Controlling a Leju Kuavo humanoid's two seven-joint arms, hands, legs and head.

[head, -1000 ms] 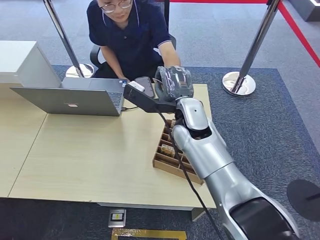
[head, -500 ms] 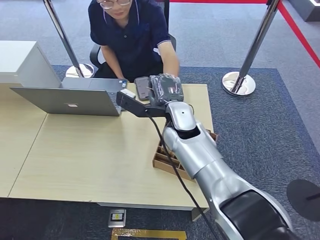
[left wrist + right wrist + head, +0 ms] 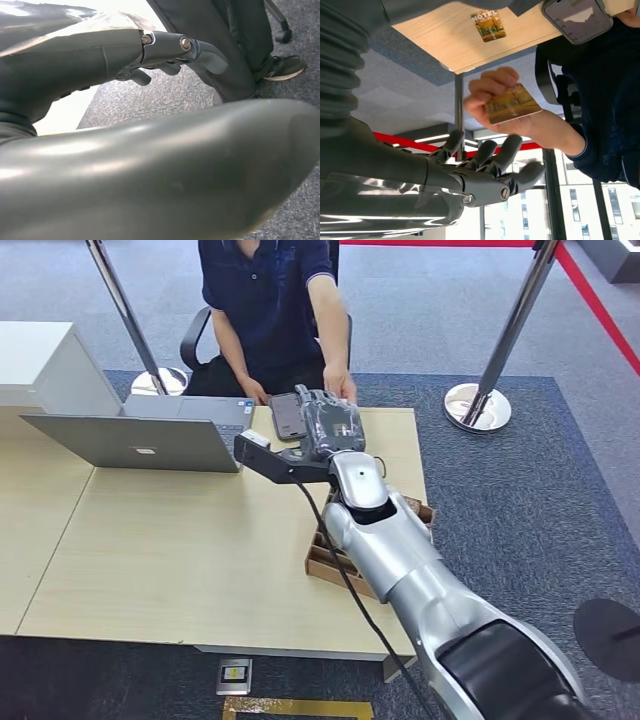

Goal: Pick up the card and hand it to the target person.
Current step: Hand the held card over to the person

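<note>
Card point(image 3: 512, 104) golden-brown, autumn picture; shirt point(image 3: 279, 300) navy; table point(image 3: 173, 550) pale wood.

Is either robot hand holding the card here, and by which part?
No. The person's hand pinches the card by one end; the right hand is open beside it.

readable text: one item only. "hotel" is printed in pale capitals across the top of a small card point(image 3: 488, 25) with an autumn-coloured picture, lying on the wooden table point(image 3: 448, 40) at upper centre of the right wrist frame. a second card point(image 3: 511, 104) in the person's hand point(image 3: 490, 95), mid frame, has the same colouring but its print is too blurred to read. laptop lid point(image 3: 143, 445) in the head view carries a small logo, illegible. phone point(image 3: 576, 17) screen at upper right: nothing legible.
</note>
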